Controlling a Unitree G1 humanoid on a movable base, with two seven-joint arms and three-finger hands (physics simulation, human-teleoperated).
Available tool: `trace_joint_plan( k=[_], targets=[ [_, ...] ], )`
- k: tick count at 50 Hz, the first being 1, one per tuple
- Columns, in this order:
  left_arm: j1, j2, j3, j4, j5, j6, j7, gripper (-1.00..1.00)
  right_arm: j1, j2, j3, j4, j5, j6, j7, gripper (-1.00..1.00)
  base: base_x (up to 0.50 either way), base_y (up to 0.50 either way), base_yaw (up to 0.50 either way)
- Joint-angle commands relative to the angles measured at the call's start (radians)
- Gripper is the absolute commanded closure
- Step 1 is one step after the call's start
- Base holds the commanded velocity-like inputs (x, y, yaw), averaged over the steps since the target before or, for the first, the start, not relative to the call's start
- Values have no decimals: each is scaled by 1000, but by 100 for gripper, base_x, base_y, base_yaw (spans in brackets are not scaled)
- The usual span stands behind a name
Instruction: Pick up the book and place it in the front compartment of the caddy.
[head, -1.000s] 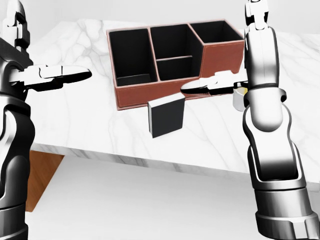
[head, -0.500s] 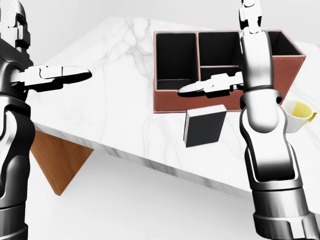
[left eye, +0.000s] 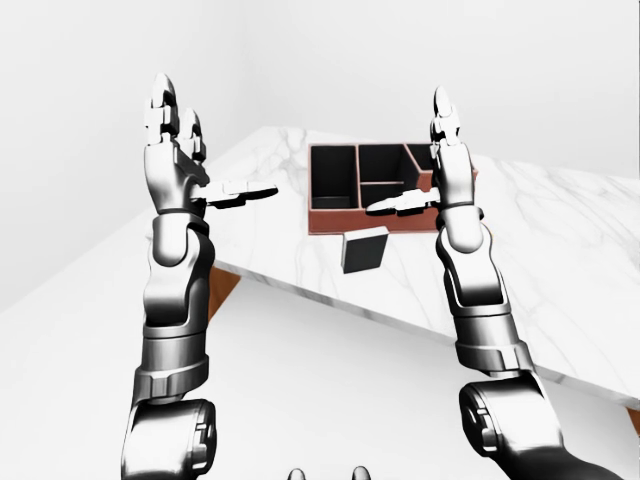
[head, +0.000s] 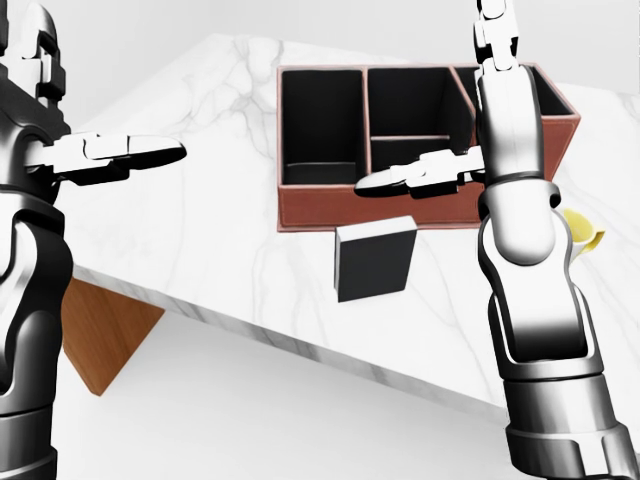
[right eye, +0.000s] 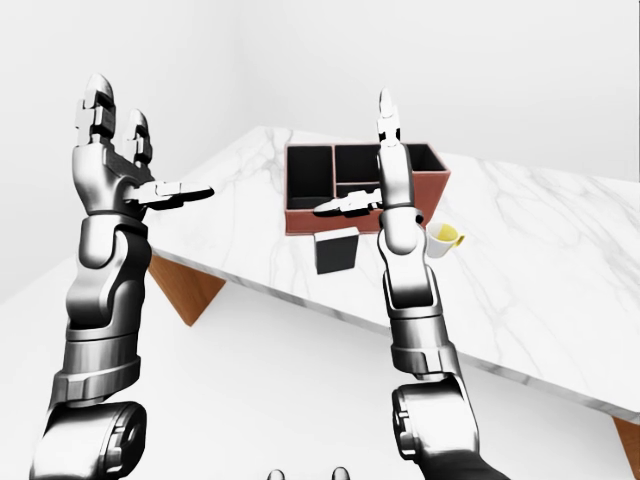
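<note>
1. Book (head: 374, 257) stands on edge on the marble table (head: 200, 230), just beside the near wall of the caddy (head: 420, 205) and close to the table's lower edge in the head view. Whether it leans on that wall I cannot tell.

2. Both arms are up, forearms vertical. Right hand (head: 425, 172) is held high with fingers spread and nothing in them; one finger juts sideways across the caddy's near wall as the head view draws it. Depth here is deceptive: it looks well above the tabletop, not touching anything.

3. Left hand (head: 95, 152) is likewise splayed open and empty, far over at the left of the head view, well apart from book and caddy.

4. Here is the relation that counts: the book sits below and slightly left of the right fingers, its broad dark face toward the camera, its thin top edge running left to right. The right hand is plainly the nearer one.

5. My read: the reach has not begun. The right hand would need to drop and pinch across the book's thin dimension.

6. A yellow cup (right eye: 443, 238) sits right of the caddy, near the right forearm; a careless descent could clip it.
</note>
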Motion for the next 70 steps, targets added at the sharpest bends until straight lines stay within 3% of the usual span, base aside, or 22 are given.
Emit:
trace_joint_plan(
  k=[1, 19, 70],
  targets=[
    [3, -2, -2, -7, 1, 0, -1, -100, 3, 0, 0, 0, -2, 0, 2, -100, 16, -22, 0],
    [4, -2, 0, -3, 1, 0, -3, -100, 11, 5, 5, -18, -15, 0, 5, -100, 18, -26, 0],
    [1, -2, -1, 12, 4, 0, -5, -100, 5, 8, 7, -2, -31, 0, 5, -100, 28, 12, 0]
  ],
)
